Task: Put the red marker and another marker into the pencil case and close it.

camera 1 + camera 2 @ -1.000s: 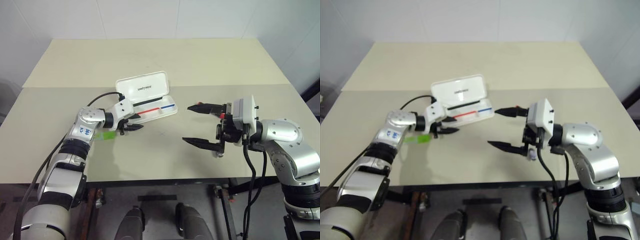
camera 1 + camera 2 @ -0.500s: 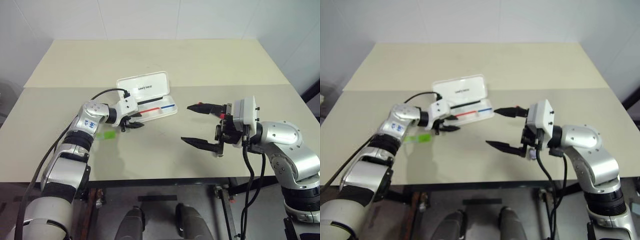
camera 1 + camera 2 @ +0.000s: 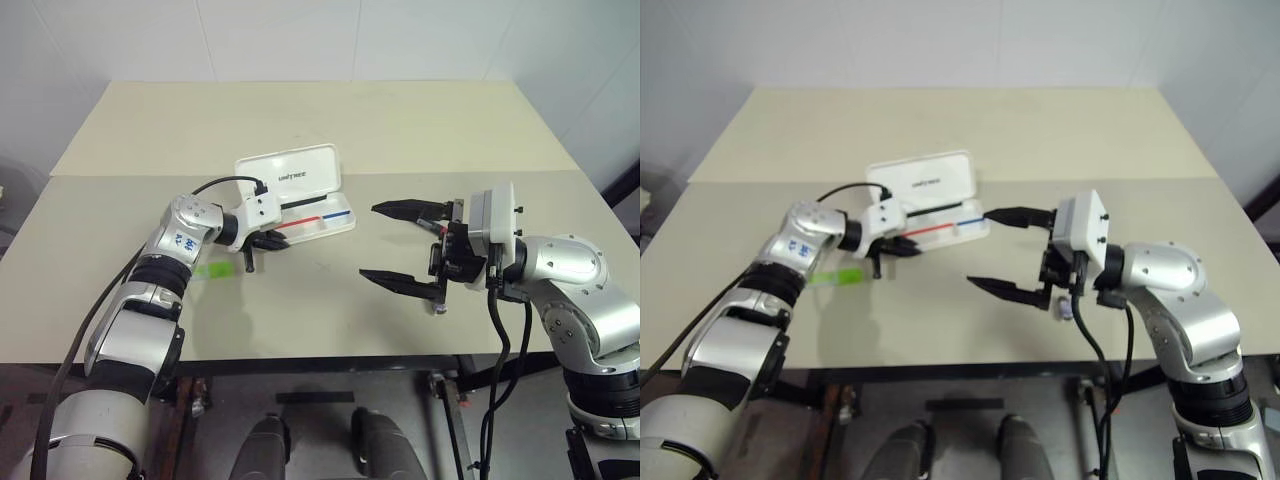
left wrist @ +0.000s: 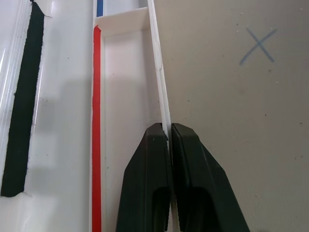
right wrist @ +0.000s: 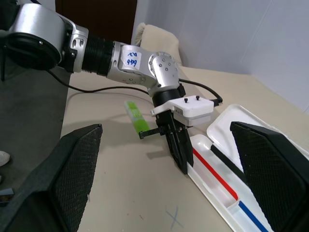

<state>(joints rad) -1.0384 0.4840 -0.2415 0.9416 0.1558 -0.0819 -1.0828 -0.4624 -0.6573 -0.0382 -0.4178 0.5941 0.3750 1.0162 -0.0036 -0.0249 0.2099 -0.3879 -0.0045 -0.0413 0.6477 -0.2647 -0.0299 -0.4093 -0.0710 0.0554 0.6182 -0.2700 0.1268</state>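
Pencil case lies open on beige table; tray shows red, blue stripes. My left fingers pressed together at its front wall; right fingers spread wide. Green marker beside my left arm.

"UNITREE" is printed in small dark letters on the raised lid of the case. A blue X is marked on the tabletop near the case. Blue handwriting on a white arm label cannot be read.

pencil case mid-table | another marker left, near front | apart
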